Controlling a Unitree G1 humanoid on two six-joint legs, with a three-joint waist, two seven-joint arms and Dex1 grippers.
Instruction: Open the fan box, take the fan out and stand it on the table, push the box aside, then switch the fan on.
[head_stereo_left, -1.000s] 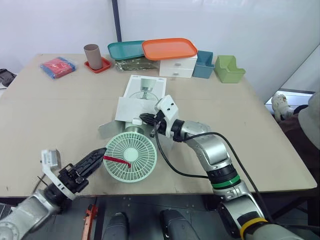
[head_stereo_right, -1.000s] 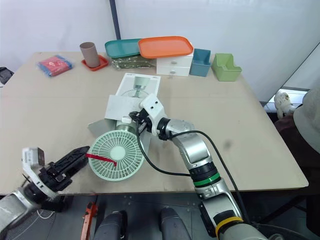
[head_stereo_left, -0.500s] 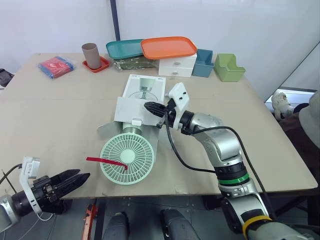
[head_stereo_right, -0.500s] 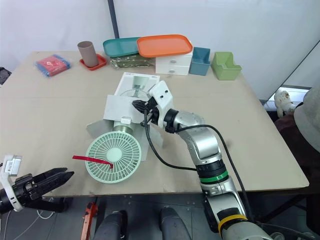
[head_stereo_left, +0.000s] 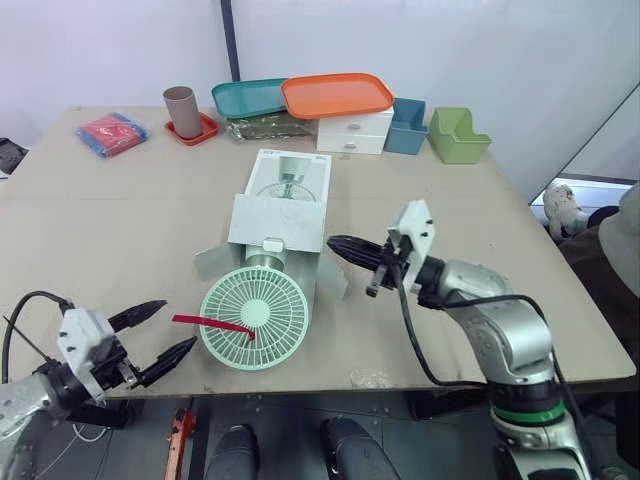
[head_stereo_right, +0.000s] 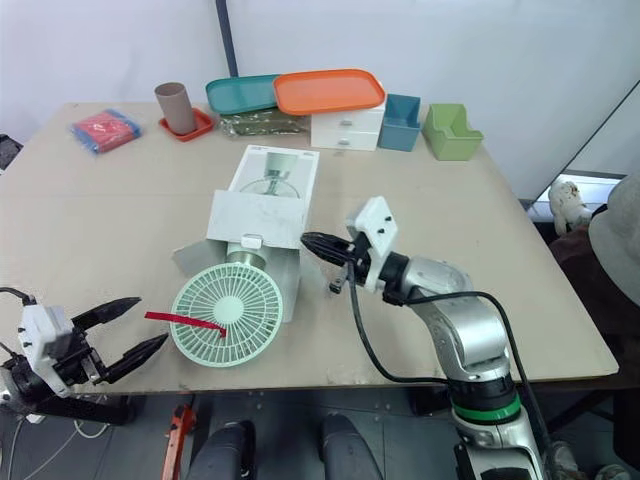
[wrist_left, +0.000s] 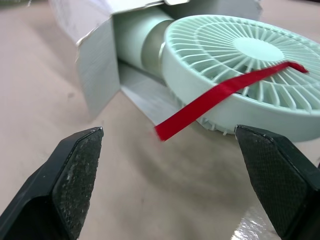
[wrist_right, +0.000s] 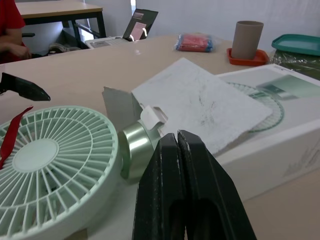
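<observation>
fan lying face-up near front edge of table, head out of the open box, stem still in box mouth. red ribbon across grille. L gripper fingers apart, just left of fan, no contact. R gripper fingers together, empty, just right of box.

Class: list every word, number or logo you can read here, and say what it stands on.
No text can be read.
On the fan box: a printed fan picture; any lettering is too small to read.
On the fan and its red ribbon: no lettering visible.
</observation>
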